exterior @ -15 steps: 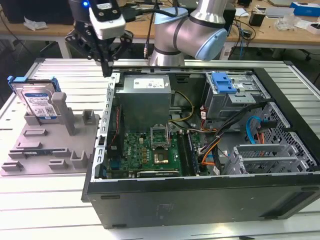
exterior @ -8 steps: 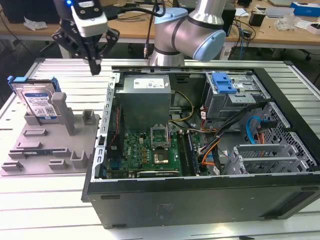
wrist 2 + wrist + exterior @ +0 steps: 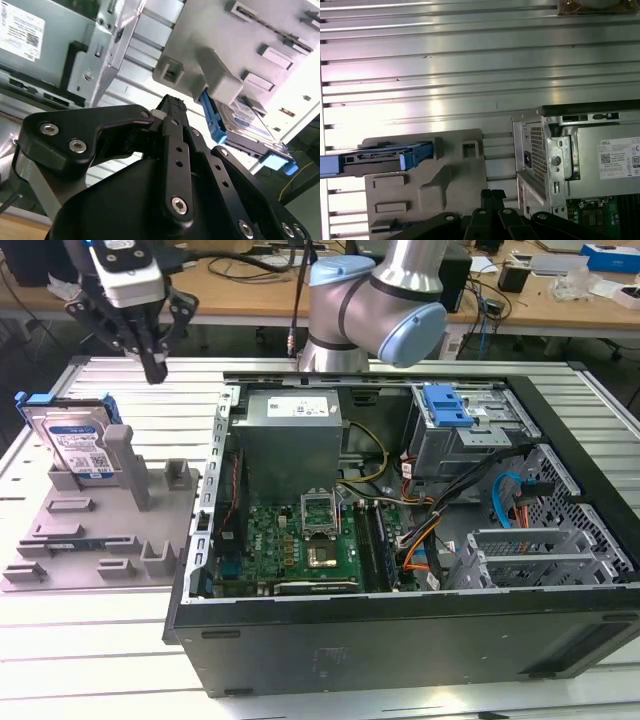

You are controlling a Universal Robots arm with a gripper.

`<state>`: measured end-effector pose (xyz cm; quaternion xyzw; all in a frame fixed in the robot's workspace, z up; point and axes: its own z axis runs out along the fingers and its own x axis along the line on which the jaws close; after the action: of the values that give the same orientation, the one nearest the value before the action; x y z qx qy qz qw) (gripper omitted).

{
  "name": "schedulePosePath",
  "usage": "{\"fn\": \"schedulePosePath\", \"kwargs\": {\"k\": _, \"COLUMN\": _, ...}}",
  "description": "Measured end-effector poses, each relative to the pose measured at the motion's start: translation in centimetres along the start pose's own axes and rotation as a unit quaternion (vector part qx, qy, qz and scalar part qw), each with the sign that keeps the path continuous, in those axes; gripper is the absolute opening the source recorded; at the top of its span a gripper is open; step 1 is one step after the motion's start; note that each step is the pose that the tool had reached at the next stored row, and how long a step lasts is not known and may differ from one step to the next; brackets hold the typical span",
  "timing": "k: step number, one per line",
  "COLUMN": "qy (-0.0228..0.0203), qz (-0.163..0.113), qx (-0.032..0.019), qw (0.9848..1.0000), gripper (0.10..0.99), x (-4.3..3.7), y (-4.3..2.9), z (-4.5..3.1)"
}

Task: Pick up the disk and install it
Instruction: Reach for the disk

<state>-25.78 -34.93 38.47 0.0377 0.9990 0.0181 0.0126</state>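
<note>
Upper left in the exterior view, the gripper [image 3: 154, 368], fingers [image 3: 173, 114] pressed together and empty, hangs clear of the label-facing disk [image 3: 80, 445], which the first wrist view presents edge-on.

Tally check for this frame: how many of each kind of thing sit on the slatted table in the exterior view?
Disk: 1
Grey holder: 1
Computer case: 1
Memory stick: 1
Total: 4
</note>
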Motion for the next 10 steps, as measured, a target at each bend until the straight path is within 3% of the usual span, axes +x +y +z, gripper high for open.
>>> {"fn": "schedulePosePath", "kwargs": {"k": 2, "qy": 0.0001, "qz": 0.000, "qx": 0.0000, "qw": 1.0000, "gripper": 0.106, "x": 1.49, "y": 0.50, "z": 0.05}}
{"fn": "schedulePosePath", "kwargs": {"k": 6, "qy": 0.0000, "qz": 0.000, "qx": 0.0002, "qw": 1.0000, "gripper": 0.106, "x": 3.28, "y": 1.06, "z": 0.14}}
{"fn": "schedulePosePath", "kwargs": {"k": 10, "qy": -0.0001, "qz": 0.000, "qx": 0.0008, "qw": 1.0000, "gripper": 0.106, "x": 5.67, "y": 1.77, "z": 0.27}}
